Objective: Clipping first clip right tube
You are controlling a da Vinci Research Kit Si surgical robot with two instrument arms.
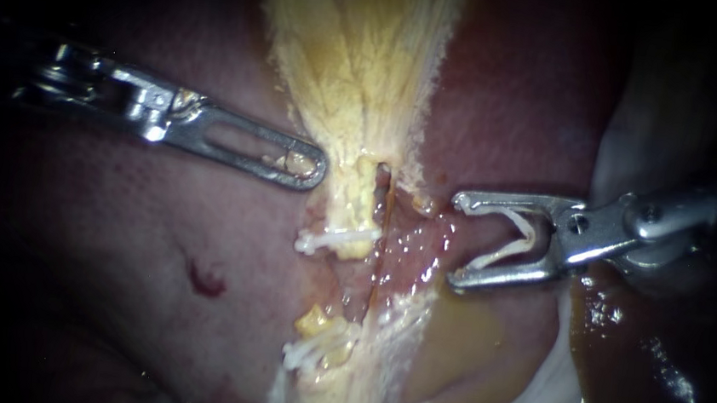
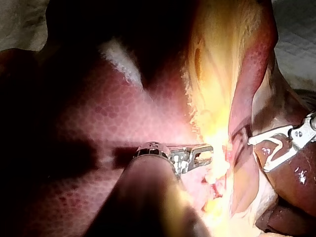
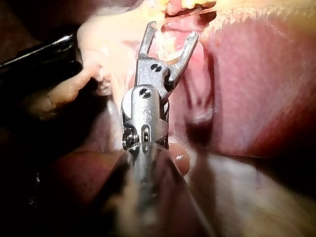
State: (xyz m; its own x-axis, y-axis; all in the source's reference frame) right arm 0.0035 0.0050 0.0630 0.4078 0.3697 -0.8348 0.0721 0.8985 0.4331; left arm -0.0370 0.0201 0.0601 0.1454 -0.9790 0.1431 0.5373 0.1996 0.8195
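Note:
The pale yellow gallbladder (image 1: 358,48) narrows downward into two tubes. The left tube (image 1: 354,205) is yellow and carries two white clips (image 1: 334,241), one lower down. The right tube (image 1: 411,240) is thin, red-brown and bare. My right instrument (image 1: 458,241) holds a white clip (image 1: 505,239) spread in a V between wide jaws, whose tips stand just to the right of the right tube, not around it. In the right wrist view the jaws (image 3: 171,30) point at pink tissue. My left instrument (image 1: 314,168) is shut on the gallbladder's neck, also seen in the left wrist view (image 2: 200,155).
Liver (image 1: 117,234) lies on both sides of the tubes, with a small red spot (image 1: 207,282) on its left part. Pale white tissue (image 1: 548,396) and yellow fluid sit below the right instrument's jaws.

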